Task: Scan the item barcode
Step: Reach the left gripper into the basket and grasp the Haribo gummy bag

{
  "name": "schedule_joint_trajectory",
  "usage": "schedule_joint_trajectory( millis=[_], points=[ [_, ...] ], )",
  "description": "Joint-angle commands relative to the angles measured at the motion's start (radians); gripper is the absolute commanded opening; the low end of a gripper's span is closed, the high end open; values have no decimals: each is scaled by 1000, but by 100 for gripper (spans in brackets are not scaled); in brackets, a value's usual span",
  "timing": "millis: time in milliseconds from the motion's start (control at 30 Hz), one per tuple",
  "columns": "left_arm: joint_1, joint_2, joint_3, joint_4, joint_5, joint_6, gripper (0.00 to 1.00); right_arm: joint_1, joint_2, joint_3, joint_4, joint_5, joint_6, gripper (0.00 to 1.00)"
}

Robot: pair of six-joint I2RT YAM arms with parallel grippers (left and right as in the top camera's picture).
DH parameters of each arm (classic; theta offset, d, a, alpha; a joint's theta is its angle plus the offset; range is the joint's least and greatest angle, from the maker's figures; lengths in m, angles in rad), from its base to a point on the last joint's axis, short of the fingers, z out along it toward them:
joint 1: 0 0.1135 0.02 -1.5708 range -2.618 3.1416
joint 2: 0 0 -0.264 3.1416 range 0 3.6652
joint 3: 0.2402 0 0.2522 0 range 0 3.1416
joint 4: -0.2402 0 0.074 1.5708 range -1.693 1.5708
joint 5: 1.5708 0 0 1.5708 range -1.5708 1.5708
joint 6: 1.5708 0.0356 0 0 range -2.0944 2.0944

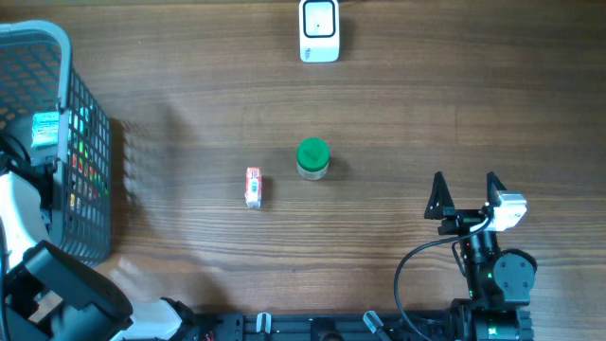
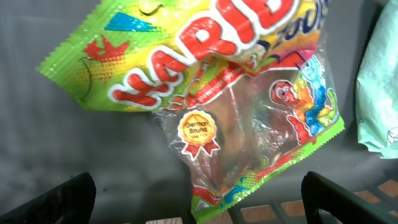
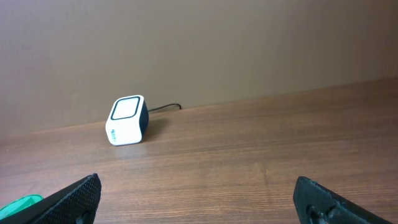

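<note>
In the left wrist view a green, yellow and red Haribo candy bag [image 2: 211, 93] lies inside the grey basket [image 1: 66, 57]. My left gripper [image 2: 199, 211] hovers just over it, open. The bag's lower corner sits between the two dark fingertips, touching neither. The white barcode scanner [image 1: 319, 31] stands at the table's far edge and also shows as the scanner [image 3: 127, 120] in the right wrist view. My right gripper [image 1: 466, 194] rests open over bare wood near the front right, holding nothing.
A green-lidded jar [image 1: 312, 158] and a small red and white packet [image 1: 253, 188] lie mid-table. A mint-green packet [image 2: 379, 93] lies beside the candy bag in the basket. The basket's mesh wall [image 1: 90, 180] rises around my left arm.
</note>
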Motion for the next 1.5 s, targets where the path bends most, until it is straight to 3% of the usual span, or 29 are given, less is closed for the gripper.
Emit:
schedule_joint_trajectory(
  millis=[0,633,667,733,767,800,833,1133,1467],
  points=[
    [-13,3,-6,14,-13,-3,100,8,-1,-1,3,11,10,100],
    [-15,282,-6,146,36,-2,100,8,-1,-1,3,11,10,100],
    [-15,291,-6,150,35,-2,98,8,-1,-1,3,11,10,100],
    [-15,303,-6,160,35,-2,72,8,-1,-1,3,11,10,100],
    [-15,307,-7,164,35,0,52,8,-1,-1,3,11,10,100],
    [-15,309,-7,165,34,3,24,8,-1,-1,3,11,10,100],
    [-15,309,-7,165,31,2,5,8,-1,-1,3,11,10,100],
    [-11,256,-1,137,9,55,4,8,-1,-1,2,11,10,100],
    [-8,-235,34,80,9,54,4,8,-1,-1,3,11,10,100]
  ],
)
